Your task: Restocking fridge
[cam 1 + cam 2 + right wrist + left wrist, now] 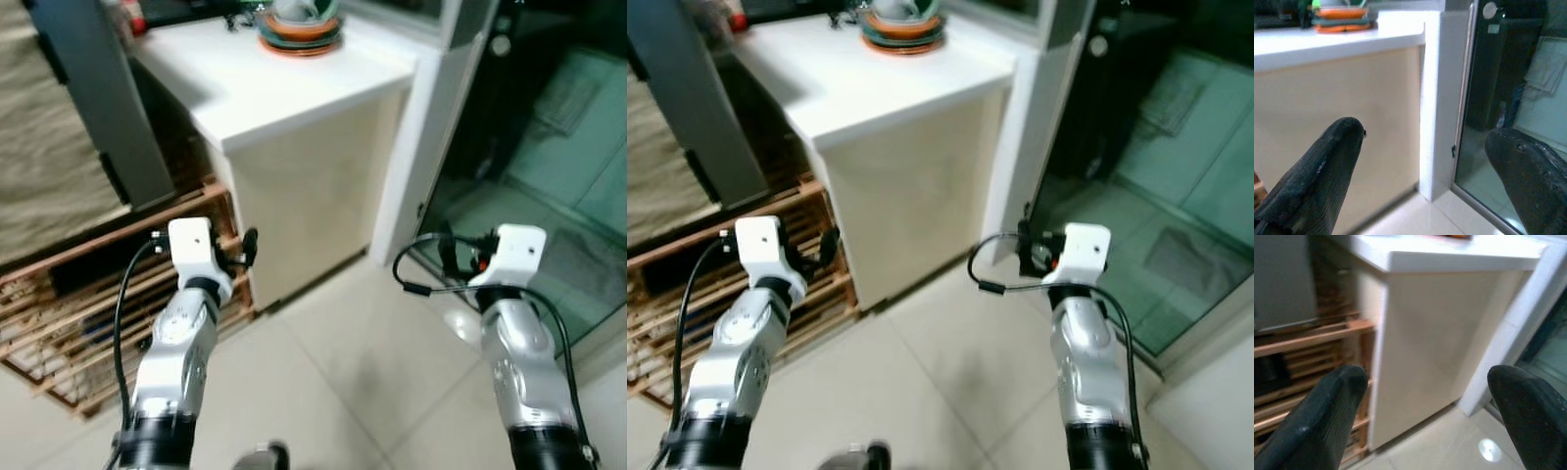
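We are judging the step in hand to be an approach: nothing is being carried, and no fridge or stock can be identified with confidence in these pictures. To do it well, we are advising that the robot keep both arms tucked in front while it is turning, clear the corner of the white desk point(294, 93) and the white pillar point(421, 147) beside it, and stay off the glass door point(549, 176) on the right.

The left hand point(1425, 401) is standing open and empty, its two black fingers point(1327, 406) spread wide and pointing at the beige side panel of the desk. The right hand point(1425, 166) is likewise open and holding nothing, aimed at the pillar and the edge of the glass door. Both are hanging above the pale tiled floor point(353, 362), near the desk but not touching it.

As for the task's thing, we are noting a tall grey slab point(98, 98) at the upper left, to the left of the desk; whether it belongs to the fridge we cannot tell. A stack of coloured bowls point(299, 29) is sitting on the far part of the desk, and a wooden slatted rack point(88, 313) is standing low on the left, just beside the desk's side panel.
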Controlling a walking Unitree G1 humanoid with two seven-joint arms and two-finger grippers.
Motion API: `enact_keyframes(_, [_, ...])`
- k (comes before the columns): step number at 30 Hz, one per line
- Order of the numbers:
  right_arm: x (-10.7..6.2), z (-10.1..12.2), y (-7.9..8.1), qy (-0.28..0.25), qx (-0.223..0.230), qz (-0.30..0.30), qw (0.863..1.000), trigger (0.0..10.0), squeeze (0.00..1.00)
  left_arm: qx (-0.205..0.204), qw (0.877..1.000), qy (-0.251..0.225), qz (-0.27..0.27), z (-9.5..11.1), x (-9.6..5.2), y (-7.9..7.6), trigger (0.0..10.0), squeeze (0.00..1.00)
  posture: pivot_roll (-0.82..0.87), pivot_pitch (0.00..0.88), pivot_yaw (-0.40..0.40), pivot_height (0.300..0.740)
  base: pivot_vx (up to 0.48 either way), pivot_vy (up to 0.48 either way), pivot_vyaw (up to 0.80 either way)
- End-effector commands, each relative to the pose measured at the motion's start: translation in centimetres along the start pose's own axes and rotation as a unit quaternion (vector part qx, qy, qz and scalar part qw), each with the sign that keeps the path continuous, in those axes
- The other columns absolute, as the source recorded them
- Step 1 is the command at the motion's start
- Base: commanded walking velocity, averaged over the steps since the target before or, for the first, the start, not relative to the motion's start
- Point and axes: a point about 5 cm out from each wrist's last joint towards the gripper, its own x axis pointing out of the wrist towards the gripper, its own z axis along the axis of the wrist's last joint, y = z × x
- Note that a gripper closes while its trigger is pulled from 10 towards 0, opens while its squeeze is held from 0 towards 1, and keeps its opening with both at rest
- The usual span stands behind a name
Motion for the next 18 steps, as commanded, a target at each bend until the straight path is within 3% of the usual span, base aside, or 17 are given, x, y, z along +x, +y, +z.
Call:
enact_keyframes(1, [-0.6, 0.4, 0.1, -0.001, 0.000, 0.012, 1.000, 10.0, 0.00, 0.003, 1.000, -0.001, 0.000, 0.7, -0.4, 0.2, 10.0, 0.00, -0.12, 0.000, -0.006, 0.740, 0.000, 0.000, 0.42])
enact_keyframes(5, [-0.8, -0.1, 0.3, 0.009, -0.002, 0.021, 1.000, 10.0, 0.00, 0.009, 1.000, 0.004, -0.013, 0.7, -0.2, -0.4, 10.0, 0.00, -0.12, 0.000, -0.006, 0.740, 0.000, 0.000, 0.42])
enact_keyframes(8, [0.1, 0.1, 0.9, 0.005, 0.000, 0.030, 1.000, 10.0, 0.01, 0.017, 1.000, -0.009, -0.018, 1.4, 0.5, -1.2, 10.0, 0.00, -0.12, 0.000, -0.003, 0.740, 0.000, 0.000, 0.42])
enact_keyframes(13, [0.4, 0.4, 1.5, 0.005, -0.004, 0.044, 0.999, 10.0, 0.00, 0.063, 0.997, -0.033, -0.043, 2.4, 0.5, -2.0, 10.0, 0.00, -0.13, 0.000, -0.001, 0.740, 0.000, 0.000, 0.42])
enact_keyframes(18, [1.0, 0.2, 1.5, 0.019, -0.010, 0.038, 0.999, 10.0, 0.01, 0.034, 0.999, -0.037, -0.019, 2.7, 1.0, -1.8, 10.0, 0.00, -0.12, 0.000, -0.002, 0.740, 0.205, 0.000, 0.42])
